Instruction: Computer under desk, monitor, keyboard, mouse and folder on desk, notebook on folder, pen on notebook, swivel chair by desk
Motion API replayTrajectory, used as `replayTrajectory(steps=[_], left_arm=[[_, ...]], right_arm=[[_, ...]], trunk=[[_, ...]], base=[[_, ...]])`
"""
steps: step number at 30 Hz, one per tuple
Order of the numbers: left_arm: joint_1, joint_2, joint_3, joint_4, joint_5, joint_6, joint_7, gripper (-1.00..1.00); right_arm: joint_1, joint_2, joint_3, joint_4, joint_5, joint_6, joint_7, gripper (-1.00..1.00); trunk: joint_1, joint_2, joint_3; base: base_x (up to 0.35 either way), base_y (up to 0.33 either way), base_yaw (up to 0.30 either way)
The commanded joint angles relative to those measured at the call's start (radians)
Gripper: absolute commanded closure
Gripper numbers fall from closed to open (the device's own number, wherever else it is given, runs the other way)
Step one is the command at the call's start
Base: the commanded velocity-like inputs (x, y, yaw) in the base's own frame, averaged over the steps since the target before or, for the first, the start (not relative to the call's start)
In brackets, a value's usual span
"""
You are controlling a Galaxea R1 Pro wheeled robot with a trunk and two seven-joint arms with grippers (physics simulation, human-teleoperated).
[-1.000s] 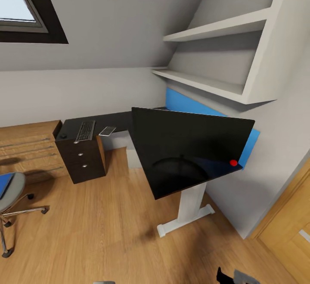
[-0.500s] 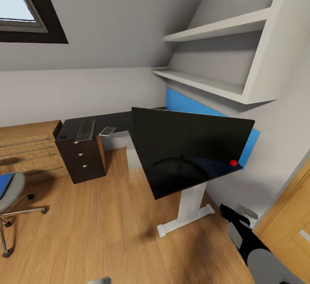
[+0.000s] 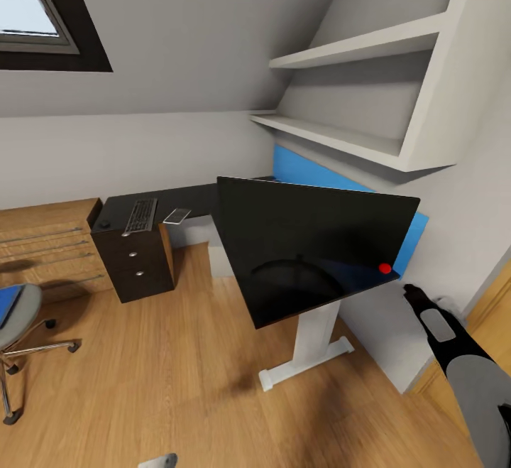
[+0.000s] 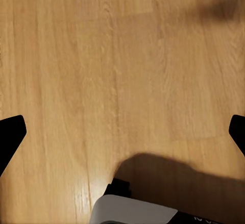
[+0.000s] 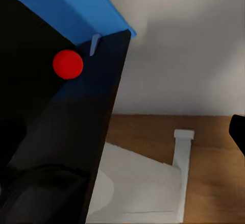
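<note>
The monitor [image 3: 312,248], a big black screen with a red light [image 3: 385,268], stands tilted over the near end of the black desk [image 3: 195,202]. Farther along the desk top lie the keyboard [image 3: 140,215], the small black mouse [image 3: 104,224] and a small grey notebook [image 3: 177,216]. The swivel chair [image 3: 21,315] stands at the left edge with the blue folder [image 3: 6,303] on its seat. My right gripper [image 3: 411,292] is raised just right of the monitor's lower corner; one fingertip [image 5: 239,129] shows, set wide. My left gripper [image 4: 122,132] hangs open over bare floor. The computer and the pen are out of view.
Light wood cabinets [image 3: 46,241] stand left of the black drawer unit [image 3: 135,262]. White shelves [image 3: 355,91] hang above the blue back panel [image 3: 319,173]. The desk's white leg [image 3: 312,351] stands on the wood floor [image 3: 177,368]. A wooden door [image 3: 490,383] is at the right.
My right arm has risen from the bottom edge of the head view to beside the monitor's lower right corner. The desk, the monitor and the chair have not moved.
</note>
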Motion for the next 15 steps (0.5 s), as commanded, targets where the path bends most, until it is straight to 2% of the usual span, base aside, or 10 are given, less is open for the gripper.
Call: replayTrajectory(steps=[1,4,5,7,15], left_arm=[[-0.001,0.0,-0.008,-0.001,0.005,-0.002,0.007,-1.0],[-0.001,0.0,-0.008,-0.001,0.004,-0.002,0.008,-1.0],[-0.001,0.0,-0.008,-0.001,0.004,-0.002,0.008,-1.0],[-0.001,0.0,-0.008,-0.001,0.004,-0.002,0.008,-1.0],[-0.001,-0.002,-0.01,-0.001,0.004,-0.002,0.007,-1.0]], right_arm=[[-0.001,-0.013,0.0,-0.004,-0.048,0.001,0.018,-1.0],[-0.002,-0.024,0.0,-0.006,-0.104,0.002,0.046,-1.0],[-0.003,-0.028,0.0,-0.008,-0.136,0.002,0.06,-1.0],[-0.003,-0.03,0.001,-0.009,-0.161,0.001,0.074,-1.0],[-0.003,-0.033,0.0,-0.01,-0.202,-0.001,0.153,-1.0]], trunk=[[0.0,-0.002,-0.002],[0.0,-0.002,-0.002],[0.0,-0.002,-0.002],[0.0,-0.002,-0.002],[0.0,-0.002,-0.002]], base=[[0.0,0.0,0.0],[0.0,0.0,0.0],[0.0,0.0,0.0],[0.0,0.0,0.0],[0.0,0.0,0.0]])
